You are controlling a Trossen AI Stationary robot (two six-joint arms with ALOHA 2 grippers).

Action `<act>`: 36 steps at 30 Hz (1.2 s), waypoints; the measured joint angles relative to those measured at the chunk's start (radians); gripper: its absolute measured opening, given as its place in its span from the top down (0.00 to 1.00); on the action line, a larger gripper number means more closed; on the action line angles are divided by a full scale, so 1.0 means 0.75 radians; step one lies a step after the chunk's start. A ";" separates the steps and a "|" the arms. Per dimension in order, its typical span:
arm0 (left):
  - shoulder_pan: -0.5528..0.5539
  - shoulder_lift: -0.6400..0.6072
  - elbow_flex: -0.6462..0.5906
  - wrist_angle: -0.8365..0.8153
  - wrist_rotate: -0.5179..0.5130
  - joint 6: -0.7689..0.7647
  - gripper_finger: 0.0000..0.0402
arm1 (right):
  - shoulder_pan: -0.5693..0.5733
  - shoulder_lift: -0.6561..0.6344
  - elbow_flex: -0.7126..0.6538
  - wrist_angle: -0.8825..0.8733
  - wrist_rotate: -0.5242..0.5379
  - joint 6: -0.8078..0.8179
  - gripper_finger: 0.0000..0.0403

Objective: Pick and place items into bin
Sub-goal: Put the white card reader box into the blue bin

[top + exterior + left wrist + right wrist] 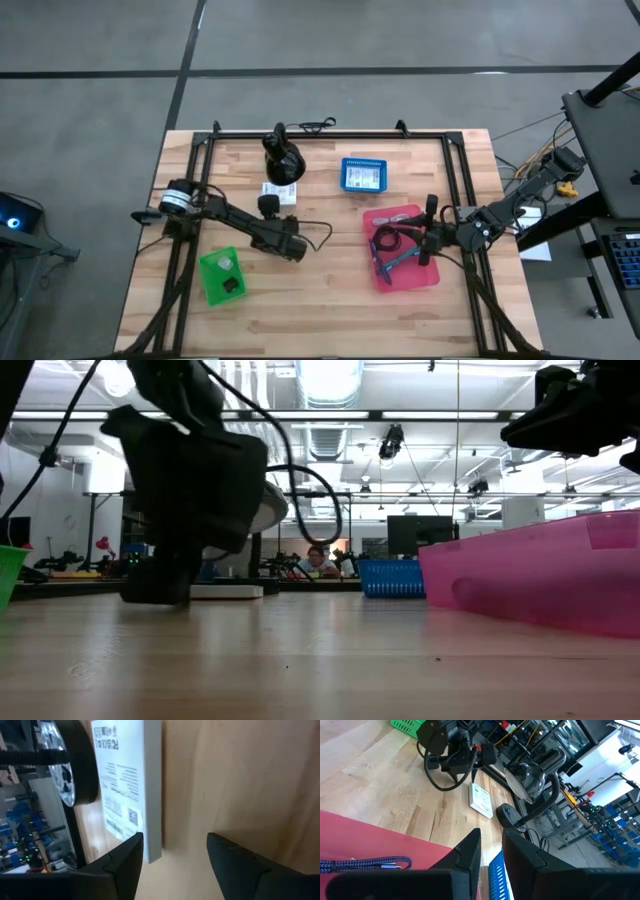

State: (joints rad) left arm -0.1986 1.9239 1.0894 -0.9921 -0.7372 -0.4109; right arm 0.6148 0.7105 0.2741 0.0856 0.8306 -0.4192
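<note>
Two hands work here. The left hand, fingers spread, reaches low over the worktop toward the white box, apparently lining up to straddle its edge. That box lies flat just beside the large black rounded object, long axis across the worktop. The right hand, fingers slightly parted and empty, hovers over the pink bin, where a coiled cable already rests.
</note>
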 joint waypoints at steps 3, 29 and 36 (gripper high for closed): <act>0.000 -0.021 -0.068 0.040 -0.016 -0.004 0.49 | 0.000 -0.001 0.000 0.000 0.000 0.000 0.83; 0.124 -0.363 -0.389 0.405 0.095 0.185 0.49 | 0.000 -0.001 -0.001 0.002 0.000 0.025 0.83; 0.244 -0.345 -0.389 0.485 0.110 0.234 0.49 | 0.000 -0.001 -0.001 0.002 0.000 0.025 0.83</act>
State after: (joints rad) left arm -0.0153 1.6650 0.7979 -0.6285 -0.6546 -0.2354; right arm 0.6148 0.7101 0.2737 0.0872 0.8307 -0.4004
